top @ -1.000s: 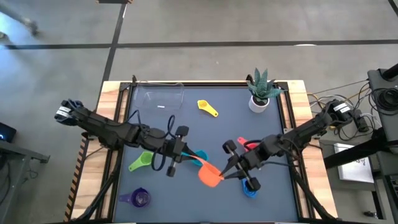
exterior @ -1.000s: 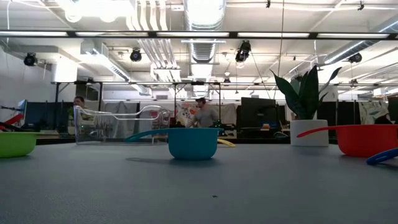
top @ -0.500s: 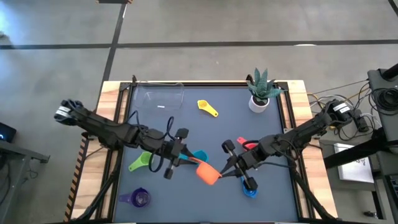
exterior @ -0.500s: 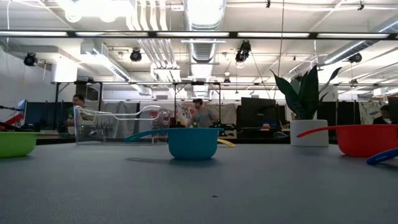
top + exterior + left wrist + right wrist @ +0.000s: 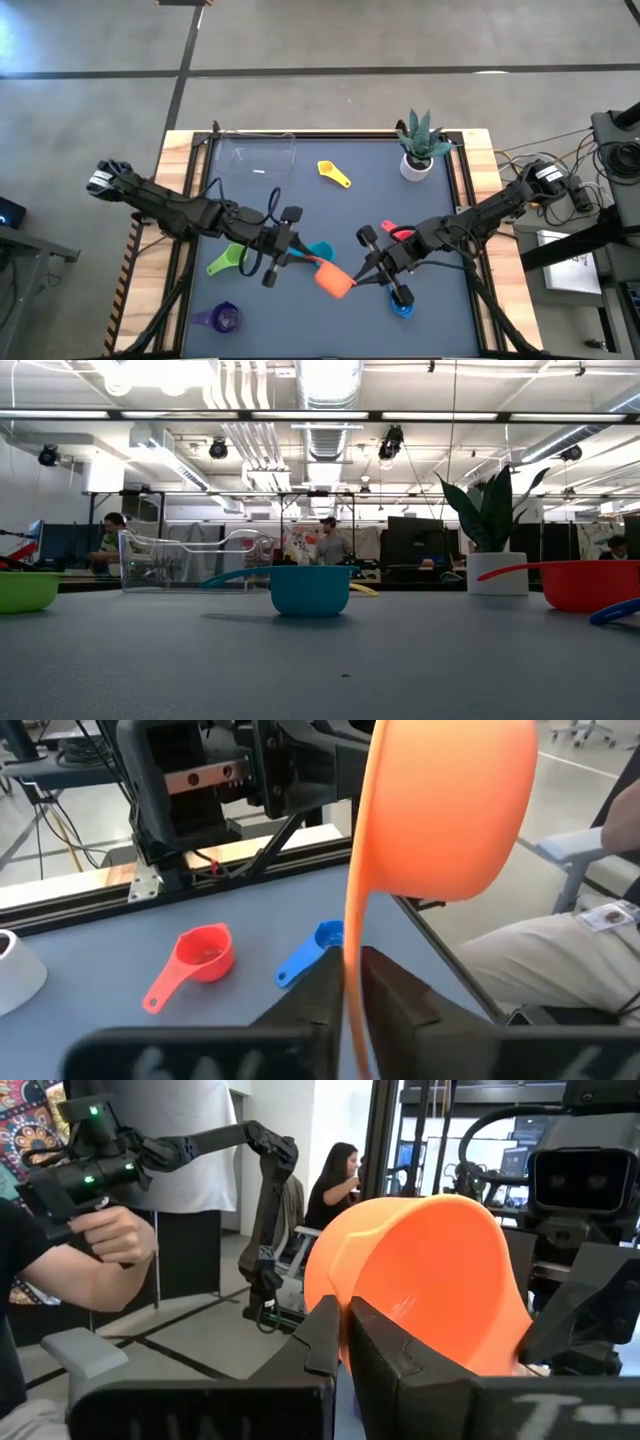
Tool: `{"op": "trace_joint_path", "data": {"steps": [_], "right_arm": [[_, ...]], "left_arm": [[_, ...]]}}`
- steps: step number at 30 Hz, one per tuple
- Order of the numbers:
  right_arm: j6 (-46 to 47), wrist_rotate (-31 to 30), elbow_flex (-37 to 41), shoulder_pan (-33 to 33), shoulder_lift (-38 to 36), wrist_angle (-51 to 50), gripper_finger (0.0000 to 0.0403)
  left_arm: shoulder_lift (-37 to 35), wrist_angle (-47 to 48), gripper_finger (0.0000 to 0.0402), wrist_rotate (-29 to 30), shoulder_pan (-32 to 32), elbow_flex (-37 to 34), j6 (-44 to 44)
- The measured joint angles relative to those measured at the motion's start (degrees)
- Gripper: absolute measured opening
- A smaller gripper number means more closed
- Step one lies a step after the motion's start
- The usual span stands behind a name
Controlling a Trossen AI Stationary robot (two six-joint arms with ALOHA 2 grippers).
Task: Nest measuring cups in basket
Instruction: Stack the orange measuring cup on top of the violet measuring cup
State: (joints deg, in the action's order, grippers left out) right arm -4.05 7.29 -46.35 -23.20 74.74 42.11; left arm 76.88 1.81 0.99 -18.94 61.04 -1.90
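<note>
From above, a dark desk (image 5: 300,215) holds a clear basket (image 5: 258,157) at its far left corner. Taking the basket as landmark: the yellow cup (image 5: 333,173) lies just to its right, the green cup (image 5: 228,261) nearer the front, and the purple cup (image 5: 222,319) at the front edge. The orange cup (image 5: 335,280) sits mid-desk, well in front of the basket, held between both arms. The left claw (image 5: 296,258) pinches its handle; the right claw (image 5: 362,277) pinches its rim. The red cup (image 5: 398,236) lies just beyond the right claw and the blue cup under it.

At desk height, the light blue cup (image 5: 310,590) stands right of the basket.

From the left wrist, fingers (image 5: 400,1005) clamp the orange handle.

From the right wrist, fingers (image 5: 385,1345) are closed on the orange rim.
</note>
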Motion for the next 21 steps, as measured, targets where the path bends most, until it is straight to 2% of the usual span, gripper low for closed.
{"op": "trace_joint_path", "data": {"steps": [5,10,13,16,19,21], "right_arm": [[1.85,-0.01,-0.08,0.00,-0.13,-0.09,0.0017],[1.91,0.38,-1.25,-0.61,-1.96,-2.24,0.0072],[1.87,0.67,-1.81,-0.94,-3.00,-4.73,0.0118],[0.39,0.19,-2.03,-1.05,-4.53,-7.61,0.0157],[0.05,0.04,-2.05,-1.14,-6.33,-9.34,0.0182],[0.09,-0.01,-2.05,-1.16,-6.83,-10.24,0.0190]], "left_arm": [[-0.16,0.73,0.0002,0.15,0.02,0.00,-1.68],[-3.59,7.79,0.0001,5.99,-0.04,0.00,-1.60],[-7.28,14.53,0.0000,12.07,-0.27,0.00,-0.19],[-10.95,23.33,0.0000,21.30,-1.98,0.01,3.10],[-13.21,34.24,0.0000,31.13,-5.55,0.02,9.78],[-13.53,40.76,0.0000,35.58,-8.55,0.02,15.74]]}}
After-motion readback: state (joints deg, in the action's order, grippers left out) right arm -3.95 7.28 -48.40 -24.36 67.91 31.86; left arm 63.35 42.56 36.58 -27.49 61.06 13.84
